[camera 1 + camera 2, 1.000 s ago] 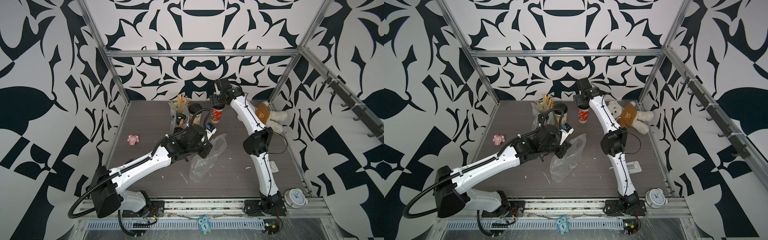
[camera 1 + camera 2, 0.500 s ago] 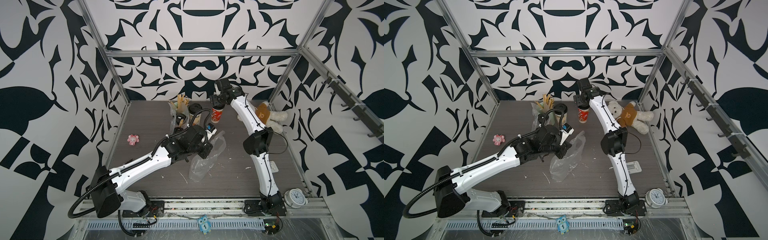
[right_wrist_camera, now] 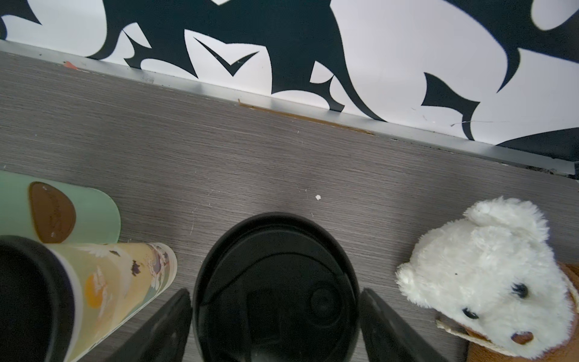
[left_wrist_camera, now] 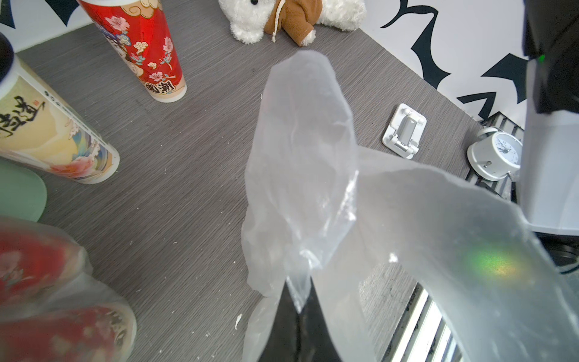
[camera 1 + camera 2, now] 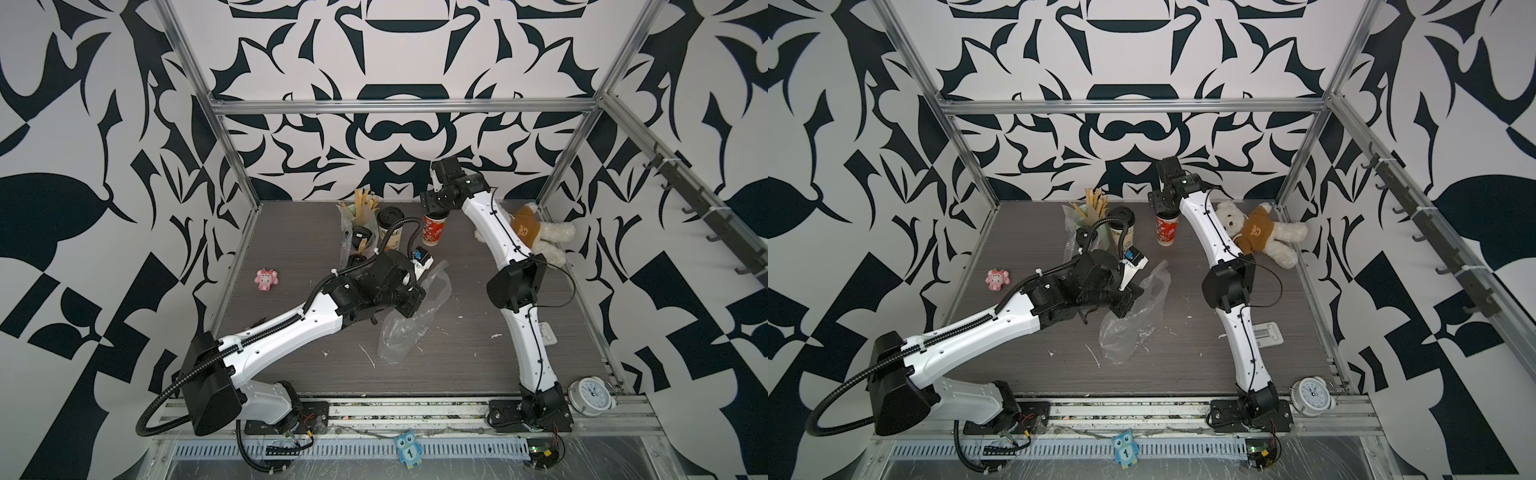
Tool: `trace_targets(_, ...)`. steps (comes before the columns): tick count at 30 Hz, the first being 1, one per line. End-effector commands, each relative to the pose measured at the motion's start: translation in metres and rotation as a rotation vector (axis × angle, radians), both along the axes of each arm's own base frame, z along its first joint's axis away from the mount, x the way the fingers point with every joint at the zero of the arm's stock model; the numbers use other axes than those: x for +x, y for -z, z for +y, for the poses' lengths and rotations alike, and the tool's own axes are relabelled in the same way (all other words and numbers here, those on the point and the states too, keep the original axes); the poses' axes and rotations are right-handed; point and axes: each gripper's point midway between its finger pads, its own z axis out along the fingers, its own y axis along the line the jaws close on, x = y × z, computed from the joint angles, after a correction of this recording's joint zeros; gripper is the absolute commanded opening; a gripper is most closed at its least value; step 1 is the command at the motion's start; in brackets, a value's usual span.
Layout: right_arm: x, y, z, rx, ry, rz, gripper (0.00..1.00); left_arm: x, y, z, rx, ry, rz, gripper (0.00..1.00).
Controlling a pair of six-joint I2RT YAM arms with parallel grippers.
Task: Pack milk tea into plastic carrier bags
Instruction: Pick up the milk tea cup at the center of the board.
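The left fingers point(image 4: 299, 313) are pinched fully together on a thin strip of the clear crinkly plastic carrier bag point(image 4: 300, 175). Its handle loop stands up just beyond their tips, and the rest trails down onto the grey wood-grain counter point(image 4: 188, 188). The right fingers point(image 3: 275, 296) are spread wide, one on each side of the black dome lid point(image 3: 275, 269) of the tall red-printed paper cup point(image 5: 432, 230), which stands upright on the counter. Their tips sit just beside the lid's rim; whether they press it cannot be told. Outside one right finger stands the cream-yellow paper cup point(image 3: 125, 275); outside the other lies a white teddy bear point(image 3: 485, 282). Two more red cups point(image 4: 47, 297), blurred, sit inside a second clear bag point(image 4: 103, 297) near the left fingers.
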Motion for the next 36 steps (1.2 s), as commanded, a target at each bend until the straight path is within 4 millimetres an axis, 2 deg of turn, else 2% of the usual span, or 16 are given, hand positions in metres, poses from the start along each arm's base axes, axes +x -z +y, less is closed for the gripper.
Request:
trace_targets(1, -0.002, -0.001, -0.001, 0.017, 0.007, 0.013, 0.85, -0.004, 0.008, 0.000, 0.009, 0.009, 0.022, 0.00)
trace_targets(12, -0.001, -0.001, -0.004, 0.026, 0.015, 0.016, 0.75, -0.003, 0.009, 0.000, 0.014, 0.004, 0.021, 0.00)
trace_targets(19, -0.003, -0.022, -0.007, 0.029, 0.025, -0.026, 0.69, -0.002, 0.007, 0.001, 0.012, -0.002, 0.015, 0.00)
trace_targets(25, -0.012, -0.058, -0.008, 0.058, 0.009, -0.081, 0.66, 0.004, 0.003, 0.003, 0.011, -0.038, 0.001, 0.00)
trace_targets(28, -0.020, -0.082, -0.009, 0.082, -0.005, -0.117, 0.65, 0.008, 0.001, 0.003, 0.011, -0.061, -0.006, 0.00)
trace_targets(31, -0.032, -0.114, -0.010, 0.116, -0.021, -0.164, 0.62, 0.013, -0.001, 0.000, 0.008, -0.080, -0.006, 0.00)
trace_targets(33, -0.042, -0.124, -0.012, 0.126, -0.031, -0.168, 0.61, 0.016, -0.002, -0.002, 0.006, -0.092, -0.005, 0.00)
trace_targets(36, -0.060, -0.151, -0.016, 0.148, -0.043, -0.202, 0.60, 0.022, -0.005, -0.007, -0.002, -0.111, -0.003, 0.00)
